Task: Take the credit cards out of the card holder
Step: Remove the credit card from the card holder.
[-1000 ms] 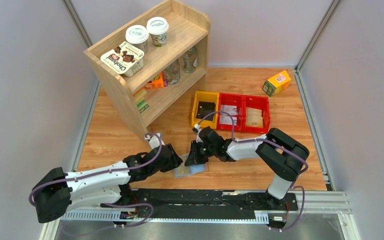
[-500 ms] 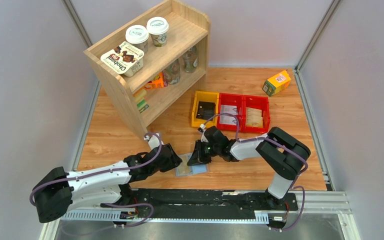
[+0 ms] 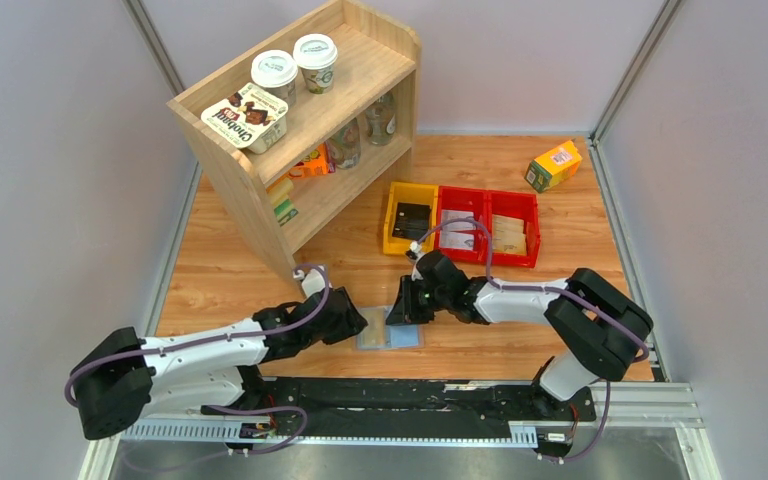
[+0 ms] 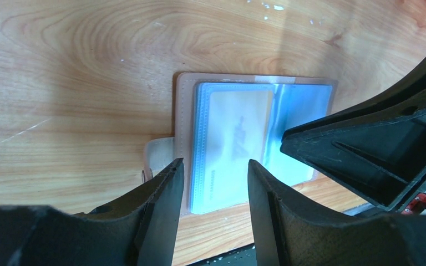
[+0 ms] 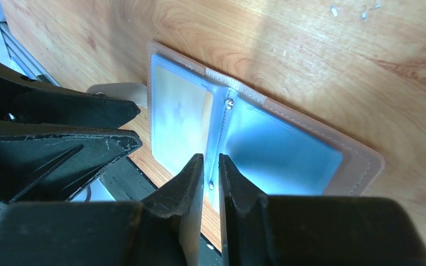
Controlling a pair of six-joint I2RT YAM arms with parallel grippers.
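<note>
Wooden table (image 3: pixel 600 265): card holder (image 5: pixel 283 149) under right claw (image 5: pixel 211 160), barely parted; left claw (image 4: pixel 215 163) gapes empty.

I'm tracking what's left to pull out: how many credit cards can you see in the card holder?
1: a tan-yellow card in a clear pocket of the open card holder, on its left panel in the top view. More may be hidden behind it.

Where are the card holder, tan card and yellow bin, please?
card holder (image 4: pixel 302 108): left wrist view, right clear panel.
tan card (image 4: pixel 238 138): left wrist view, its face.
yellow bin (image 3: pixel 413 186): top view, far rim.
</note>
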